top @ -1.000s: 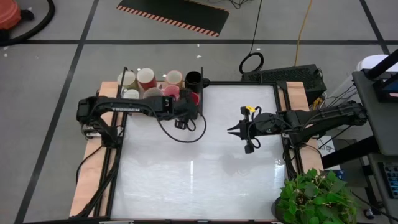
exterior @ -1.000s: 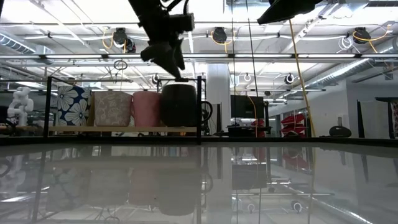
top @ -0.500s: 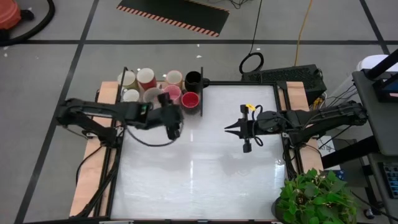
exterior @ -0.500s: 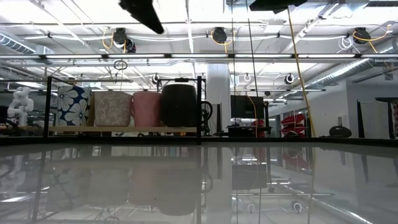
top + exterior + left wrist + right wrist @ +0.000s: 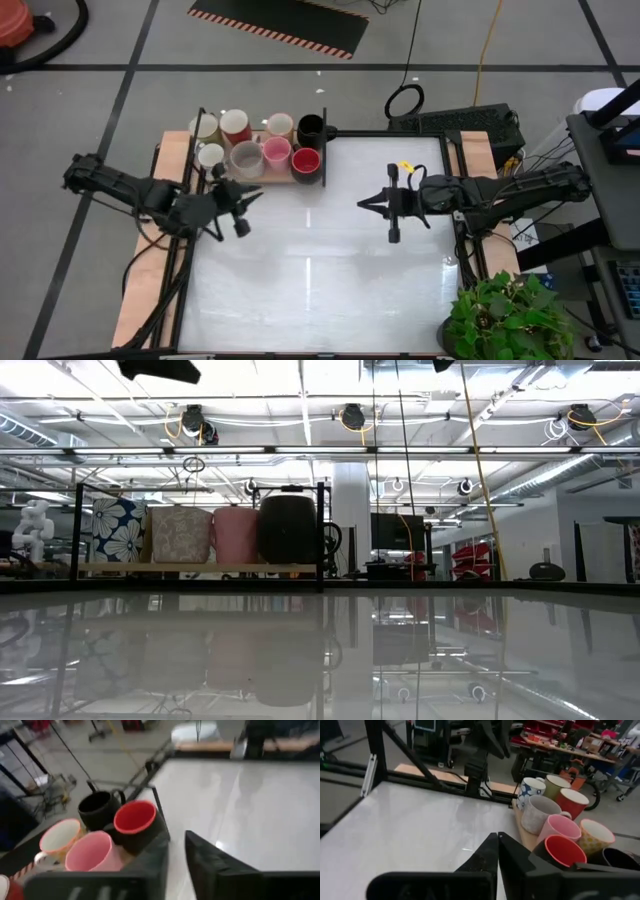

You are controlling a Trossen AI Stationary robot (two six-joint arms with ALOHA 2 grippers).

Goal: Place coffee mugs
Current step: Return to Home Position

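Observation:
Several coffee mugs stand upright in two rows on a wooden rack (image 5: 262, 172) at the table's far left. They include a tan mug (image 5: 204, 127), a black mug (image 5: 310, 127), a grey mug (image 5: 246, 157), a pink mug (image 5: 276, 151) and a red mug (image 5: 306, 160). My left gripper (image 5: 250, 195) hovers near the rack's left front, its fingers a narrow gap apart (image 5: 175, 837) and empty. The red mug (image 5: 135, 817) and the black mug (image 5: 98, 807) lie beyond it. My right gripper (image 5: 362, 203) is shut (image 5: 497, 845) and empty above the table's middle right, pointing toward the rack.
The rack has a black frame with upright posts (image 5: 323, 150) on the side next to the open table. The white table top (image 5: 320, 270) stretches wide and bare toward the near edge. A potted plant (image 5: 505, 320) stands at the near right corner.
My left gripper has drawn back from above the red mug, going toward the table's left and near edges and rising out of the low view. The red mug stays upright in the rack. My right gripper has edged a little toward the table's left.

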